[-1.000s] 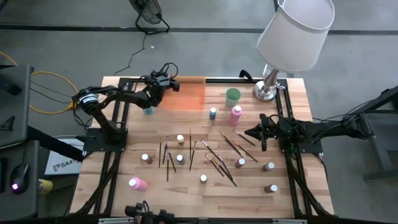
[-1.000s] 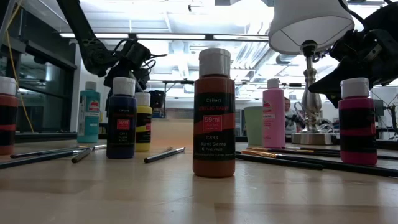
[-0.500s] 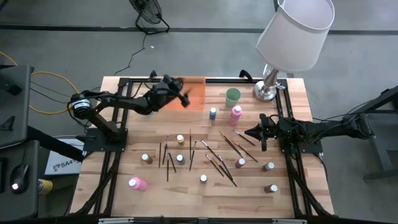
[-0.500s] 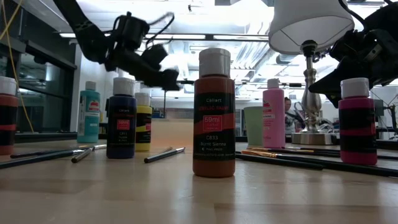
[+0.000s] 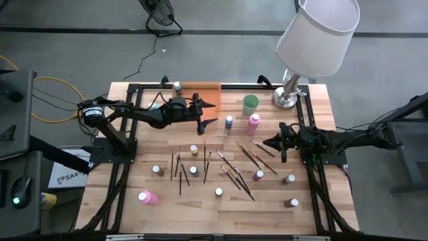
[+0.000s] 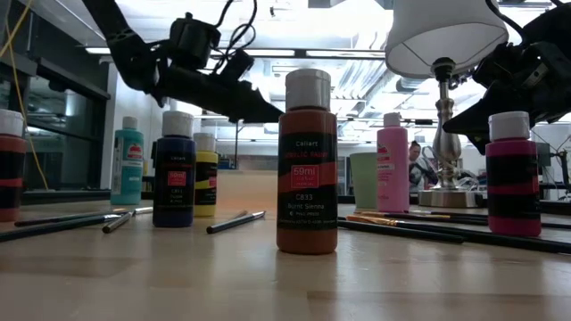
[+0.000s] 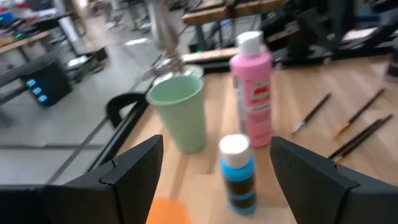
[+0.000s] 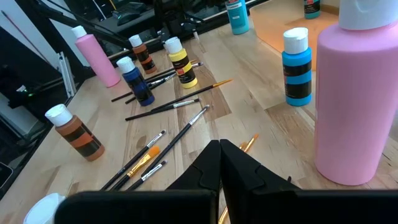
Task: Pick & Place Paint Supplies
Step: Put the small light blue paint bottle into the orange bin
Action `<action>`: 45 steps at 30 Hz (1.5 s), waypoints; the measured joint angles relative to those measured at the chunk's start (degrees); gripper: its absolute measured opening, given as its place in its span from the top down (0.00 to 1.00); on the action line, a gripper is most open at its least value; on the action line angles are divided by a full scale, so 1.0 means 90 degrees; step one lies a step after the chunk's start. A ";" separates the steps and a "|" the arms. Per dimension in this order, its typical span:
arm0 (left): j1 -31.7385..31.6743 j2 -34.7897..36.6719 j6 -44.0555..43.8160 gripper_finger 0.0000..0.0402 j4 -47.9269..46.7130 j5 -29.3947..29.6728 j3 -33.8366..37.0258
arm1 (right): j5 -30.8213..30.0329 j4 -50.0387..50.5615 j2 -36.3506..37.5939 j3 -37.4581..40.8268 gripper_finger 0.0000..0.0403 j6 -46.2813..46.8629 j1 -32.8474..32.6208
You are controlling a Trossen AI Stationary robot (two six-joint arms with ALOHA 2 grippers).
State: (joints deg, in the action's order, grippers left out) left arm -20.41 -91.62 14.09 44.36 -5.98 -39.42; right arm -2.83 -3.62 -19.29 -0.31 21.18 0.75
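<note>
Early stage: most paint bottles [image 5: 194,150] and paintbrushes [image 5: 235,168] scattered loose across surface [image 5: 267,201]. Left gripper [image 5: 204,124] open, empty, above orange tray beside blue bottle [image 5: 229,122]. Right gripper [image 5: 267,142] closed, idle

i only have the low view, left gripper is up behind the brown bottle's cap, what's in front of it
Observer: Its wrist camera shows the left gripper open and empty, with a small blue bottle straight ahead between its fingers.
Operator: anything past that bottle
Observer: A taller pink bottle and the pale green cup stand just beyond it.
Operator: and the right arm
Observer: From above, the right gripper is shut and empty, to the right of the paintbrushes.
</note>
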 joint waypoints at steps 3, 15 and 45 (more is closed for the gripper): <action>0.0076 -0.0312 -0.0002 0.28 0.0358 -0.0208 -0.0010 | 0.0000 0.0000 0.0000 0.0002 0.99 0.0000 0.0001; 0.0156 -0.1383 -0.0153 0.28 0.0519 -0.0981 -0.0750 | 0.0000 -0.0002 0.0000 -0.0001 0.99 -0.0001 -0.0002; 0.0100 -0.1927 -0.0160 0.28 0.0376 -0.0768 -0.1193 | 0.0000 0.0000 0.0000 0.0001 0.99 -0.0001 0.0001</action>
State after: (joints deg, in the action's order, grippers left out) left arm -19.51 -108.97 12.65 47.75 -12.88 -50.16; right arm -2.83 -3.62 -19.29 -0.30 21.17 0.75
